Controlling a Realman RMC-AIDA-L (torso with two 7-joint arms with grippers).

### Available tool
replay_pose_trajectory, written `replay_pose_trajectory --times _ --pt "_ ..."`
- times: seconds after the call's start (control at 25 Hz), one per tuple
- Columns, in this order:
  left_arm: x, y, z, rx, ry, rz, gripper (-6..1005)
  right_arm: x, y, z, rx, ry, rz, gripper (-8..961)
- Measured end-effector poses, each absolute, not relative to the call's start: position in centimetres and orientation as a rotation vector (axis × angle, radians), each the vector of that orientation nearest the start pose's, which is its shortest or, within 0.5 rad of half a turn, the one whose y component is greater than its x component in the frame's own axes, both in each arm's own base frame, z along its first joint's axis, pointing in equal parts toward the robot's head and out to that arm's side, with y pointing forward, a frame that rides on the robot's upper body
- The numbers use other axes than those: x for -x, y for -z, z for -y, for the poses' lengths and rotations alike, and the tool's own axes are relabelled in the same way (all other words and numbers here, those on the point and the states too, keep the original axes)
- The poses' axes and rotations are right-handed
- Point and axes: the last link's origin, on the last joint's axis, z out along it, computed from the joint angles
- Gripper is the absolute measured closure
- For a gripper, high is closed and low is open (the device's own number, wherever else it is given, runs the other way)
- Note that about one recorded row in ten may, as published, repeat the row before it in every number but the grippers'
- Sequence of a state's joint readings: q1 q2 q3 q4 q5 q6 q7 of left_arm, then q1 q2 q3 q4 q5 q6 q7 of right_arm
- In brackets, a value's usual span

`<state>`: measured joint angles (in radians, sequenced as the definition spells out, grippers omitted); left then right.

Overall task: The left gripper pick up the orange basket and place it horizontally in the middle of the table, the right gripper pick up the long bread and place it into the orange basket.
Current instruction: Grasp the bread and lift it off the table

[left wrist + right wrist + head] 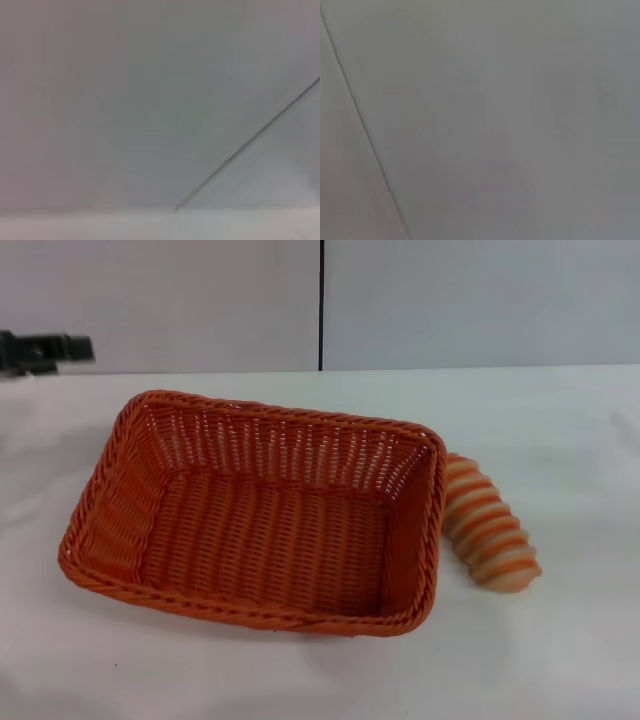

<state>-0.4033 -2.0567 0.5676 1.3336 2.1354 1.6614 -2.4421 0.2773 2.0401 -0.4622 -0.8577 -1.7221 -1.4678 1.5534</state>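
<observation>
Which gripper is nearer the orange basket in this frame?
Left. The left gripper sits at the head view's far left edge, beyond the orange basket's left rear corner and apart from it. The right gripper appears in no view.

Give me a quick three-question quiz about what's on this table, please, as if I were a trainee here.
1. True or false: the long bread lies inside the orange basket.
2. On which side of the basket, the robot's left or right, is the bread?
3. Multiple choice: the basket holds A) nothing, B) fruit, C) a cup.

Key: 1 false, it lies on the table. 2 right. 3 A.
</observation>
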Motion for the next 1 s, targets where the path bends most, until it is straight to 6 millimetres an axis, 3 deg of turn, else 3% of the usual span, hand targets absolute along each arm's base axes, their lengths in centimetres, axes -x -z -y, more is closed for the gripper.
replay_pose_trajectory --times 0.12,0.16,0.32,0.36,0.52,0.56,0.6,0.64,0.76,1.0 --pt "27.3 -14.5 -31.7 2.191 0.76 1.221 302 -33.6 -12.9 -30.3 2.12 -0.662 -1.03 289" --pt "27.6 -14.5 -31.4 2.195 0.822 1.148 301 -33.0 -13.3 -30.7 2.173 -0.514 -1.15 289" --pt "29.3 -14.0 -30.0 2.147 1.026 0.918 301 -31.8 -13.5 -31.3 2.243 -0.315 -1.281 290" --pt "29.7 -13.8 -29.7 2.132 1.046 0.879 300 -30.8 -13.2 -31.7 2.291 -0.201 -1.362 290" --pt "31.6 -12.5 -27.8 2.088 1.058 0.708 300 -29.4 -12.1 -32.0 2.37 -0.061 -1.449 291" --pt "32.0 -12.0 -27.4 2.087 1.046 0.674 299 -28.6 -10.8 -32.4 2.428 0.016 -1.486 291" --pt "32.0 -12.0 -27.4 2.087 1.046 0.674 299 -28.6 -10.8 -32.4 2.428 0.016 -1.486 291" --pt "32.8 -10.5 -26.6 2.075 1.041 0.64 299 -28.3 -9.9 -32.6 2.461 0.051 -1.507 292" --pt "33.4 -9.4 -25.9 2.07 1.048 0.612 299 -27.8 -7.4 -33.2 2.518 0.086 -1.578 292" --pt "33.4 -8.5 -25.0 2.073 1.055 0.538 300 -27.7 -5.2 -34.1 2.534 0.077 -1.62 293"
